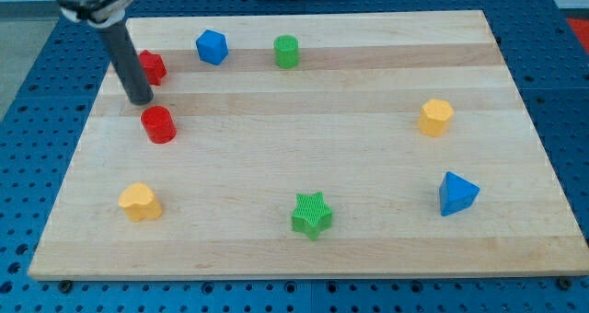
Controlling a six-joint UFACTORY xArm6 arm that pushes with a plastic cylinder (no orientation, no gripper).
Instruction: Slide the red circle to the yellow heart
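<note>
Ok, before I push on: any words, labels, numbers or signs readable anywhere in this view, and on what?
None: no text, number or sign shows anywhere.
Wooden board: bare grain only.
Blocks, including the red circle and yellow heart: plain faces.
My tip, just above the red circle: unmarked dark rod.

Pale wooden board (304, 138): smooth, matt, visible grain. Red plastic circle block (158, 125): slightly glossy. Green plastic star block (311, 214): ribbed (layered) surface.

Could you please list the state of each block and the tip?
my tip: just above the red circle
red circle: apart from yellow heart
yellow heart: lower left, alone
red block: partly behind the rod
green star: upright, untouched
</note>
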